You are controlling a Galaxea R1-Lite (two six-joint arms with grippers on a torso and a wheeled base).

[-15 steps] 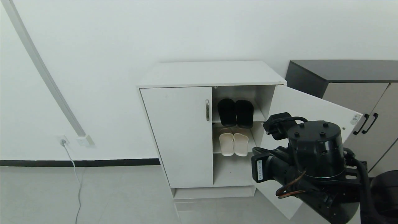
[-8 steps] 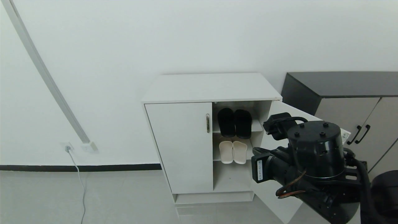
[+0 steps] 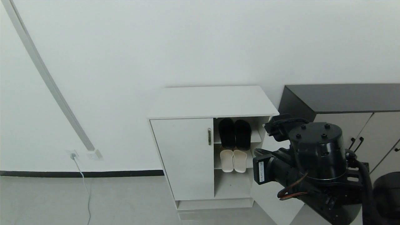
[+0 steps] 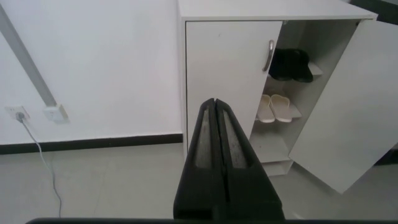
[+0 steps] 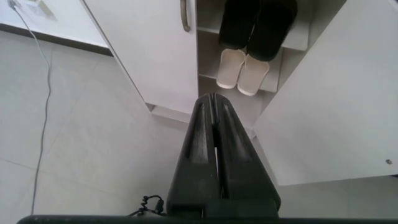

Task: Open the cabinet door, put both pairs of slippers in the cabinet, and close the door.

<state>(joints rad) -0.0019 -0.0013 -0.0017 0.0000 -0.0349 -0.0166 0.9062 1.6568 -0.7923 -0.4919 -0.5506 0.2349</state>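
The white cabinet [image 3: 212, 103] stands against the wall, its left door [image 3: 182, 157] closed and its right door [image 4: 348, 106] swung open. A black pair of slippers [image 3: 235, 133] lies on the upper shelf. Below it, a white pair [image 3: 233, 161] lies on the middle shelf. My left gripper [image 4: 215, 109] is shut and empty, held back from the cabinet front over the floor. My right gripper [image 5: 213, 99] is also shut and empty, above the floor before the open compartment, with the black slippers [image 5: 258, 22] and white slippers [image 5: 242, 68] beyond it. My right arm [image 3: 312, 156] hides most of the open door in the head view.
A dark grey cabinet [image 3: 343, 97] with black handles stands just right of the white one. On the wall to the left are a socket [image 3: 73, 155] with a hanging cable and a slanted duct [image 3: 47, 78]. Grey floor [image 3: 109, 200] lies open before the cabinet.
The head camera has pulled back from the cabinet, which now looks smaller and lower in the picture. The slippers stay on their shelves and the right door stays open.
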